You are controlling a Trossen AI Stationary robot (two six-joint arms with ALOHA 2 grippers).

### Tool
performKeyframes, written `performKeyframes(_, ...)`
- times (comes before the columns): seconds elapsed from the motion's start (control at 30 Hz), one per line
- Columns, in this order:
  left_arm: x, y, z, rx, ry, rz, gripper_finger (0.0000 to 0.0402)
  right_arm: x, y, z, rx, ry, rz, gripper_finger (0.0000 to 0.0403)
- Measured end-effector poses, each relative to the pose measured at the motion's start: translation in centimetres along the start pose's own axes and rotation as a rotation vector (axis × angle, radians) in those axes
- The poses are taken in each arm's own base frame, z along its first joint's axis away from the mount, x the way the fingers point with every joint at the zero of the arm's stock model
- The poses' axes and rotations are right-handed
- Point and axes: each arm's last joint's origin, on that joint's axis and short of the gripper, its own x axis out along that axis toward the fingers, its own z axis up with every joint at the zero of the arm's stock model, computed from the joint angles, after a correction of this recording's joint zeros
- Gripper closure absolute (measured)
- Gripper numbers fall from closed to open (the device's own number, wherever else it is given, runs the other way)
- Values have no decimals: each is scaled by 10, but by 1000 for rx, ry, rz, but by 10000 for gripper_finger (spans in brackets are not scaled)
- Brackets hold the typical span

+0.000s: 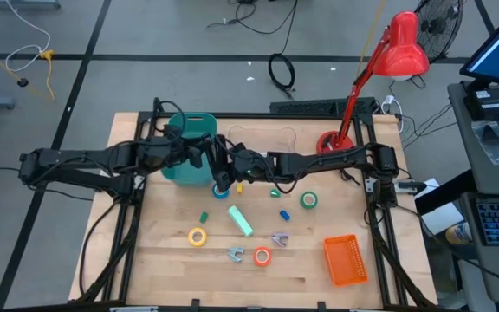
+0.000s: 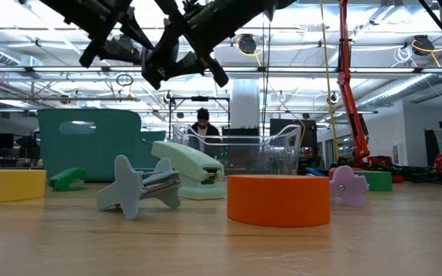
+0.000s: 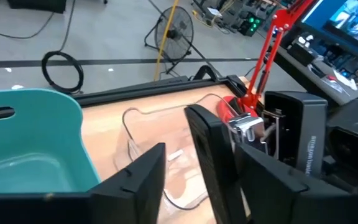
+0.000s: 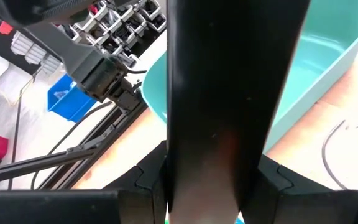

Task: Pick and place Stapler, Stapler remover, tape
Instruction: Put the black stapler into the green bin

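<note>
My right end effector is up in the air by the teal bin, closed on a black stapler. My left end effector is just beside it with its fingers apart and nothing in them. On the bench lie the blue tape, green tape, yellow tape and orange tape, with a light green stapler between them and a staple remover just beside the orange one
</note>
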Motion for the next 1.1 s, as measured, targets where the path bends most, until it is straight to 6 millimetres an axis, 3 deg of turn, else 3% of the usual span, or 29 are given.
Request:
performKeyframes(0.23, 0, -1, 0, 5, 1, -9, 279, 0, 0, 1, 0, -5, 5, 273)
performKeyframes(0.67, 10, -4, -2, -30, 14, -28, 354, 0, 1, 1, 12, -20, 17, 273)
performKeyframes(1.1, 11, -4, -1, -37, 31, -61, 357, 1, 2, 2, 19, -12, 44, 269)
